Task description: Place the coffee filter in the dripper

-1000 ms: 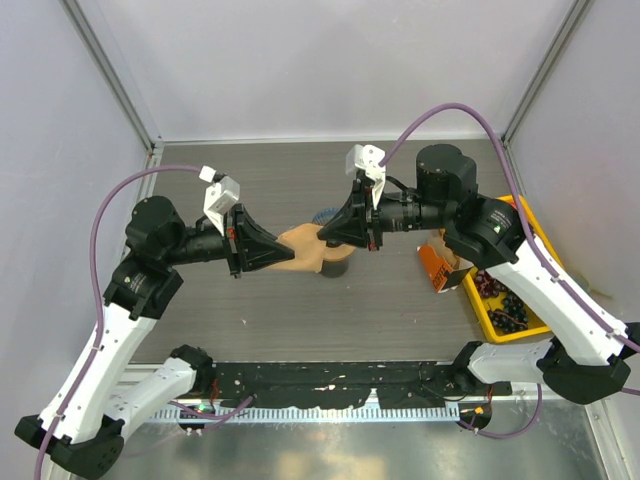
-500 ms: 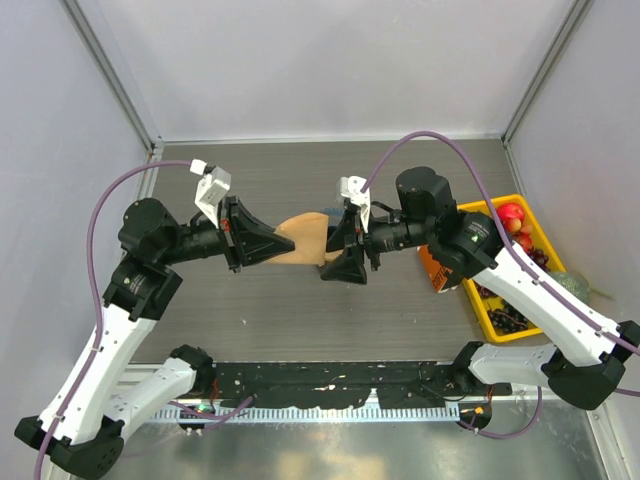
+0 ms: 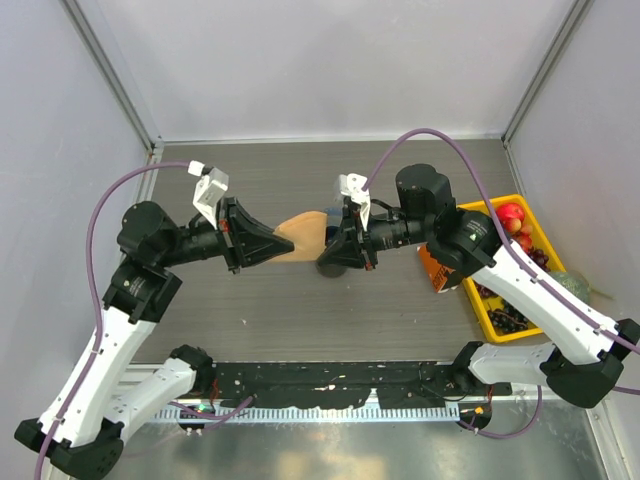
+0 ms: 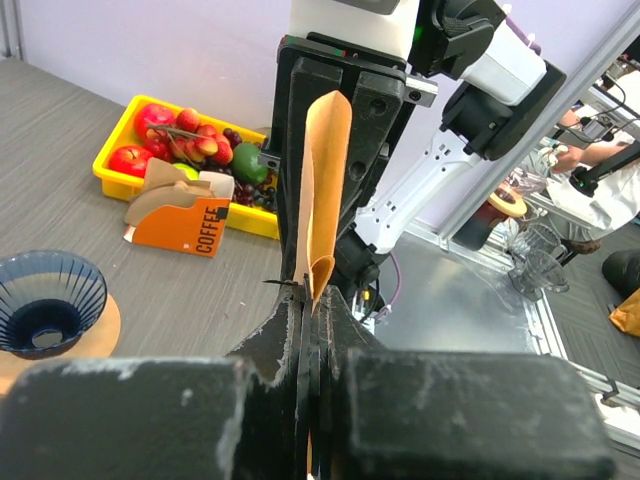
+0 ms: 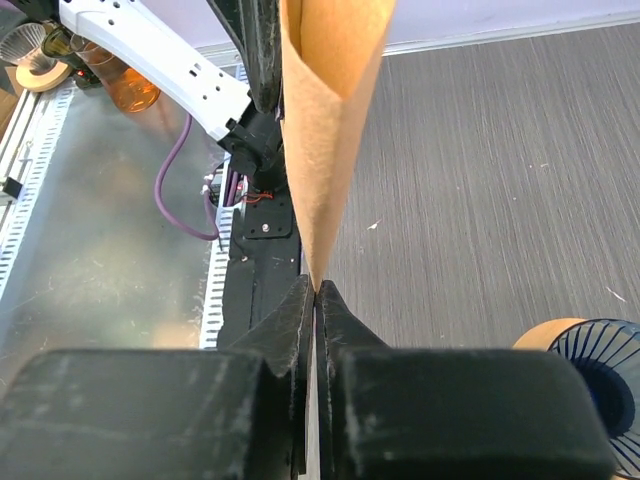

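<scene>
Left wrist view shows the left gripper (image 4: 308, 296) and right gripper (image 5: 315, 290) each pinching the folded coffee filter (image 4: 322, 180) aloft beside the dripper (image 4: 47, 300), seemingly mid-handover; next it needs opening and lowering into that cone.

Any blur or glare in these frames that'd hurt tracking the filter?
Top external: evenly lit, sharp, only soft shadows; the coffee filter reads clearly. Left wrist: the left gripper in the near foreground is out of focus, filter sharp. Right wrist: the right gripper likewise soft, mild glare on the metal sheet.
</scene>
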Tool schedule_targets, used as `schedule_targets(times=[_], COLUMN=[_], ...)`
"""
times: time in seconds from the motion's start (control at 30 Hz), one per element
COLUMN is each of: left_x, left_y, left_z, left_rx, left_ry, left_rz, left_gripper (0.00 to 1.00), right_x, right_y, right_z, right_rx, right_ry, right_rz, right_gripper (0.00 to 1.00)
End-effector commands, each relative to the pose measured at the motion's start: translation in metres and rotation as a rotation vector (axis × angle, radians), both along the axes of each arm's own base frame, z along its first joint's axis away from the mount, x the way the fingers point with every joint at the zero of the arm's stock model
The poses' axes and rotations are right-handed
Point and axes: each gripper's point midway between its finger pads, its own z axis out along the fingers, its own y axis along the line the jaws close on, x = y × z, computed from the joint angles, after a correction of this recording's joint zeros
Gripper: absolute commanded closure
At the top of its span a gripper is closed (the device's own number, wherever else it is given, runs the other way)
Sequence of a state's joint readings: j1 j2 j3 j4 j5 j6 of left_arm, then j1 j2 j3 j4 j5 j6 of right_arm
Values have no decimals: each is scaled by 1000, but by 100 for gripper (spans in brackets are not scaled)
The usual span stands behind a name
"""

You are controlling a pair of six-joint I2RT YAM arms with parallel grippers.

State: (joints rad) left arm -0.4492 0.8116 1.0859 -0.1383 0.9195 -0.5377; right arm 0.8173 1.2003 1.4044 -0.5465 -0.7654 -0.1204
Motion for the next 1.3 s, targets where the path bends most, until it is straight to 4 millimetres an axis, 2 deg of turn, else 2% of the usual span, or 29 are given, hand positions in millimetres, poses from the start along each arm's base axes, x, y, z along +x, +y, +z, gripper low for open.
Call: schedule_targets(times=[0.0,0.07,0.13,0.3,0.4,0.5,0.6,0.8,0.97,1.27], left_x=[-2,-6,-15,-29,-33,-22,-10,4,3,5], left_y=[2,5,9,30,36,38,37,39,35,22], left_z=[8,8,11,21,22,17,12,9,0,-12], left_rx=[-13,-4,7,21,45,70,92,118,136,158], left_ry=[-39,-41,-58,-81,-132,-130,-82,-121,-108,-62], left_rz=[9,-5,-40,-52,-39,13,40,110,86,46], left_gripper=[88,56,31,16,14,13,17,23,28,49], right_x=[-1,0,-1,-7,-7,-12,-14,-13,-11,2], right_y=[2,0,-4,-11,-14,-13,-11,-7,-4,0], right_z=[29,27,25,18,13,11,9,15,17,15], right_rx=[69,58,48,14,-2,-14,-23,-12,-8,-8], right_ry=[-88,-113,-136,-192,-252,-301,-329,-355,-361,-400], right_rz=[18,18,22,61,86,125,139,136,134,74], right_gripper=[95,95,95,95,95,95,95,95,95,95])
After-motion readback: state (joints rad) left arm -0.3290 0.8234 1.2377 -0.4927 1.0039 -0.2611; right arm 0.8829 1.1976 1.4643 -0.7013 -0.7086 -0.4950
